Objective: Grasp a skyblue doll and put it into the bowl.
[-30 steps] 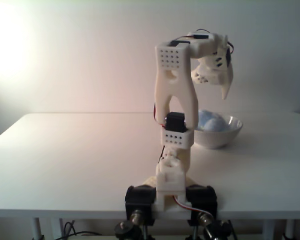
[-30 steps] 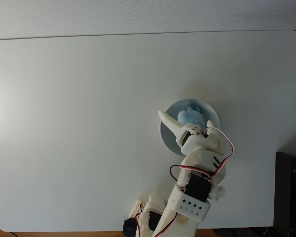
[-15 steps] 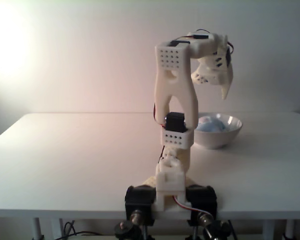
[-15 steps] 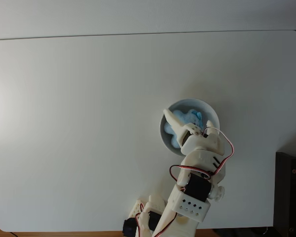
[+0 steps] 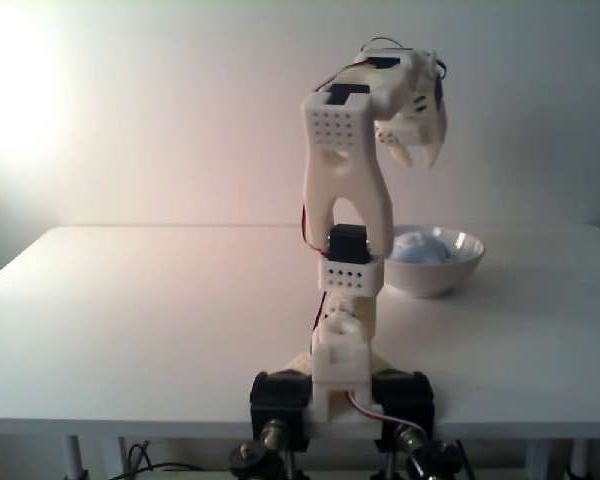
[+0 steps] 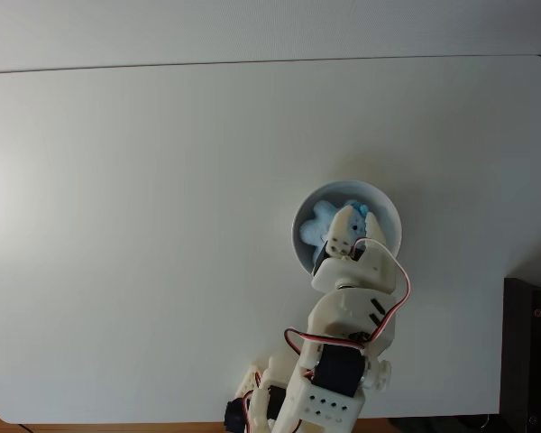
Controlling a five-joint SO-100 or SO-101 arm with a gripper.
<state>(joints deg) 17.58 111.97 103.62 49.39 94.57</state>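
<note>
Fuzzy skyblue plush doll: lay inside glossy white round bowl on white table, well below the raised white jaws, which held nothing; gap indiscernible.

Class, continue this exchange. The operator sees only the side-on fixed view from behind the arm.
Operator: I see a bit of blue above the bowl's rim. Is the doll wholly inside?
Observer: Yes. In the fixed view from above, the doll lies within the bowl, reaching toward its left wall.
Operator: The tool hangs high. Is it over the bowl?
Observer: Yes. From above, it overlaps the bowl's middle and lower part, with blue showing to its left and between its jaws.
</note>
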